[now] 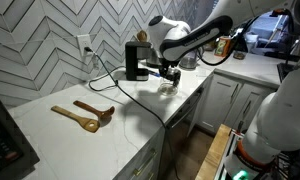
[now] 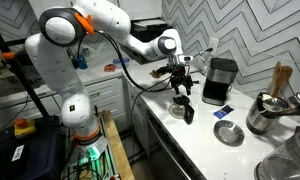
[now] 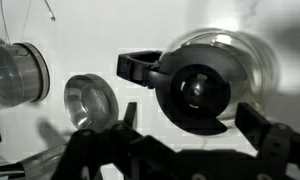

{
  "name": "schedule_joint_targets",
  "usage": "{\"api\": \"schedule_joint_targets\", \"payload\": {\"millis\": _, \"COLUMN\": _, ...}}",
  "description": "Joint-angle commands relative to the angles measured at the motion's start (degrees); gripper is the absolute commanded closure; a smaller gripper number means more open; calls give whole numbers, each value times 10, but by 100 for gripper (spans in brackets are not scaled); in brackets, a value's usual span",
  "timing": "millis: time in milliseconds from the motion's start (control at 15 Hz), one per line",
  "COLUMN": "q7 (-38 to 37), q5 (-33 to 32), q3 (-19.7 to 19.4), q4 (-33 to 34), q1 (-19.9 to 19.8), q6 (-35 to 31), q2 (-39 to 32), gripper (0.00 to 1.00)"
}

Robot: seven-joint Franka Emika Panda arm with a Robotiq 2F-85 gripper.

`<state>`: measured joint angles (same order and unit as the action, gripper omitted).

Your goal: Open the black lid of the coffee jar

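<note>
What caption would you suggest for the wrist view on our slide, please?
Open hand poised above the coffee jar, its black lid on, on a white counter.

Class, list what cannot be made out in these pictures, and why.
Coffee jar, exterior view: tiny, its top hidden under the gripper; capped or not, unreadable.
Clear glass vessel, wrist view: cut by the left edge.
Fingers, wrist view: blurred, cut by the bottom edge.
</note>
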<state>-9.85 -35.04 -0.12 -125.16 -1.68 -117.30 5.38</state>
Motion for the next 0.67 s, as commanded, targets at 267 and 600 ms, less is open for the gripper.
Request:
{"api": "schedule_joint_targets", "payload": {"millis": 267, "q7": -19, "q5": -7, "q3": -4, "q4": 8, "q1": -3, "q6": -6, "q2": -24, "gripper": 0}}
{"api": "schedule_joint_targets", "payload": {"millis": 600, "q7": -21, "q5": -9, "q3": -7, "q4": 11, "q1": -4, "q6": -3, "q2": -31, "gripper": 0}}
